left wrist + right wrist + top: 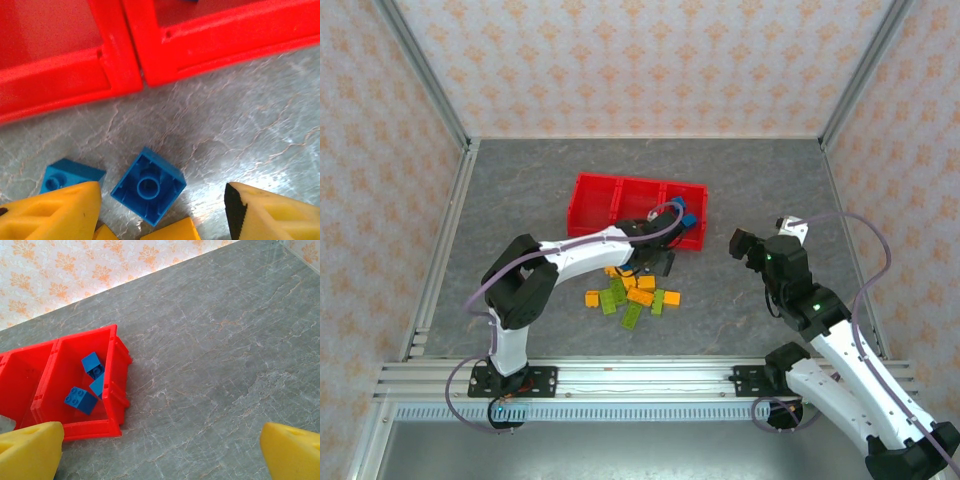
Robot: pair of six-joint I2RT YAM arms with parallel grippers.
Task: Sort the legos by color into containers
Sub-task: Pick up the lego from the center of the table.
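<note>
A low red tray [590, 190] with three compartments lies at the table's middle back. Its right compartment [75, 355] holds three blue bricks [80, 400]. A pile of orange-yellow and lime green bricks [632, 297] lies in front of the tray. My left gripper [658, 262] hangs open over the pile's back edge, just in front of the tray. Between its yellow fingers [55, 212] an upturned blue brick [148, 186] lies on the table, untouched; a second blue brick [67, 175] lies to its left. My right gripper [740, 243] is open and empty, right of the tray.
Orange-yellow bricks [170, 231] poke in at the bottom of the left wrist view. Metal posts and patterned walls ring the grey table [760, 180]. A rail [640, 375] runs along the near edge between the arm bases.
</note>
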